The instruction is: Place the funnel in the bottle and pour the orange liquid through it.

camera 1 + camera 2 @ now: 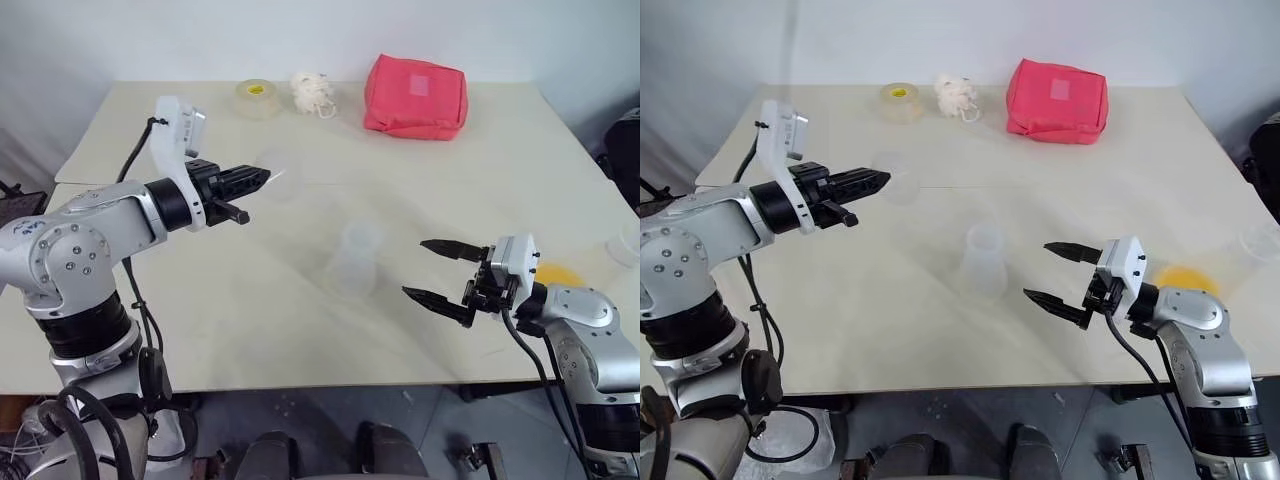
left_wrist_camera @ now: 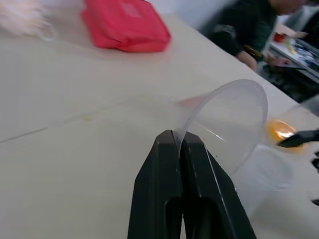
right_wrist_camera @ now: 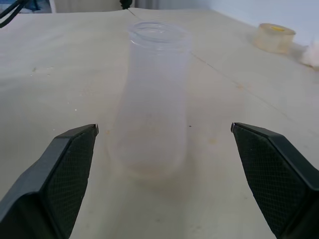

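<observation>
Bottle [image 1: 983, 262]: upright at counter [image 1: 940, 330] centre, mouth open, in front of the widely parted fingers of the right hand [image 1: 1062, 272], which sits at its 3 o'clock without touching it. Funnel [image 2: 227, 119]: clamped by its rim in the closed left hand [image 1: 262, 177], raised at the bottle's 10 o'clock. Orange liquid [image 1: 1185, 279]: beyond the right hand at 3 o'clock; red pouch [image 1: 1057, 100], tape roll [image 1: 900, 101] and white wad [image 1: 956, 97] at 12 o'clock.
</observation>
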